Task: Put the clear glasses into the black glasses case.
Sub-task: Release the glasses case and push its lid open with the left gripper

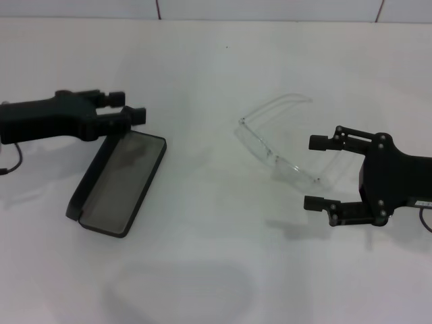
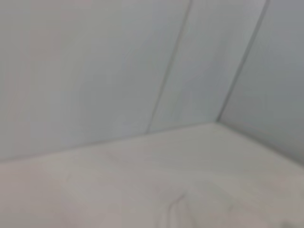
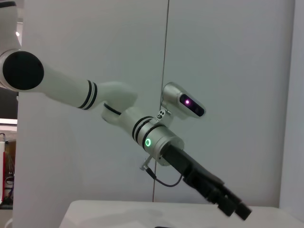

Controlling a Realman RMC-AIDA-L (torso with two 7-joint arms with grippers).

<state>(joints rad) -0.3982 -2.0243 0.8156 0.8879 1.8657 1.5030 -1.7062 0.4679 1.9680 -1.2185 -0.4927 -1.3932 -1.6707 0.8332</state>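
White table point(image 1: 216, 270), open black glasses case point(image 1: 118, 182) empty, clear glasses point(image 1: 283, 145) apart, right gripper point(image 1: 316, 172) fingers spread, left gripper point(image 1: 131, 106) fingers open too.

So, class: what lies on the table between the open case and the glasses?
Nothing: in the head view, bare white table separates the case from the glasses.

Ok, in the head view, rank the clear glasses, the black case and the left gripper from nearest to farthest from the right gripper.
1. The clear glasses: just left of the right gripper, whose fingers are open.
2. The black glasses case: lying open across the table, on the left.
3. The left gripper: at the case's far end. Nearly level with the case, so a close call.
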